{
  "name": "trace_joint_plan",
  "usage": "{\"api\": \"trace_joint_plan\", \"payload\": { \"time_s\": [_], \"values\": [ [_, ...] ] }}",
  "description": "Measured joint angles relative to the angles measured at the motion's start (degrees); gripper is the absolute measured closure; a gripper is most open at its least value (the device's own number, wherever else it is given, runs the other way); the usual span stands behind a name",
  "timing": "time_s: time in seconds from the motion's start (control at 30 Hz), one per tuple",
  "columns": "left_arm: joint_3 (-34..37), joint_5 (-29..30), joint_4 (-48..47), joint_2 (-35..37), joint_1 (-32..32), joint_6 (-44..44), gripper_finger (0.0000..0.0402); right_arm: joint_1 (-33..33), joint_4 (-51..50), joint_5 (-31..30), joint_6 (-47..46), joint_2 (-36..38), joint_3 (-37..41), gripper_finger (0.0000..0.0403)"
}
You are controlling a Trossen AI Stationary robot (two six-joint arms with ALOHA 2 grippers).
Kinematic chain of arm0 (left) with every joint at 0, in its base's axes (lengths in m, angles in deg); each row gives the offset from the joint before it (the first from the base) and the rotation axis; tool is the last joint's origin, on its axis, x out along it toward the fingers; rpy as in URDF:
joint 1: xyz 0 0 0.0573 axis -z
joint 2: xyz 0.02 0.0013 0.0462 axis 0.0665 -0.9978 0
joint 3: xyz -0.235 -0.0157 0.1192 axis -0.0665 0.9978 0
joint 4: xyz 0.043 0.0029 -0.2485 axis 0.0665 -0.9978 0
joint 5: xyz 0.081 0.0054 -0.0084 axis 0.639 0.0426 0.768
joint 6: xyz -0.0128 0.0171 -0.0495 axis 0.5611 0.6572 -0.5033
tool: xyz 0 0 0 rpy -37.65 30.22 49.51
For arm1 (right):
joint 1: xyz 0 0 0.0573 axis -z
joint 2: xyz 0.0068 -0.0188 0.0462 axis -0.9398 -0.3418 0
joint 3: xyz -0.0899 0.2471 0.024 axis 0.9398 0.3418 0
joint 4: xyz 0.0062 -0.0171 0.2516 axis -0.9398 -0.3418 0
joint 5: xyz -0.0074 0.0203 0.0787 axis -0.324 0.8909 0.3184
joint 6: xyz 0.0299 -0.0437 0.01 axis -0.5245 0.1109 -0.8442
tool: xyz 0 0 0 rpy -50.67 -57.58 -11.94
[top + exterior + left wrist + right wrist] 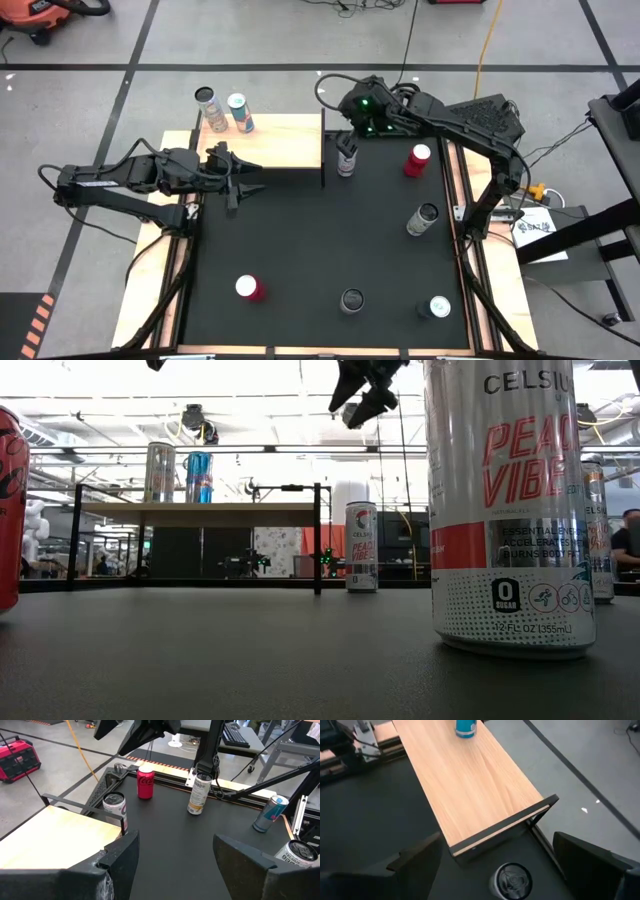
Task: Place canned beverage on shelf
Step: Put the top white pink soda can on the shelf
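Note:
The shelf [280, 140] is a pale wood board on black legs at the table's far left. Two cans [210, 108] [240, 113] stand upright on its left part. A white Celsius can [346, 162] stands upright on the black table just off the shelf's right end. My right gripper [348, 135] hangs open well above this can [512, 881], fingers spread to either side and slanting down toward the shelf [470, 785]. My left gripper [258, 178] waits open at the shelf's near edge, with nothing between its fingers [117, 860].
Other cans stand on the table: a red one [418, 158] at the far right, a pale one [424, 218] at mid right, and a red [248, 288], a white [352, 300] and a blue one [436, 308] near the front. The shelf's right half is bare.

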Motion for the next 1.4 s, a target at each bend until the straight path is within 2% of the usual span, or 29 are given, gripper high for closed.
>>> {"api": "trace_joint_plan", "payload": {
  "time_s": [0.23, 0.57, 1.13, 1.4],
  "values": [
    [0.00, 0.00, -0.05, 0.00, 0.00, 0.00, 0.0148, 0.41, -1.26, -0.10, 3.45, -1.18, -0.02, 0.0041],
    [0.00, -0.02, -2.38, 0.00, 0.00, 0.00, 0.0148, 0.98, -10.05, -0.06, 4.91, -6.75, -0.02, 0.0041],
    [0.00, 0.00, -2.61, 0.00, 0.00, -0.01, 0.0148, 2.49, -13.58, -0.12, 3.88, -11.78, 0.03, 0.0041],
    [0.00, 0.00, -2.73, 0.00, 0.00, -0.04, 0.0148, 3.38, -12.23, -0.14, 3.14, -11.76, 3.77, 0.0041]
  ]
}}
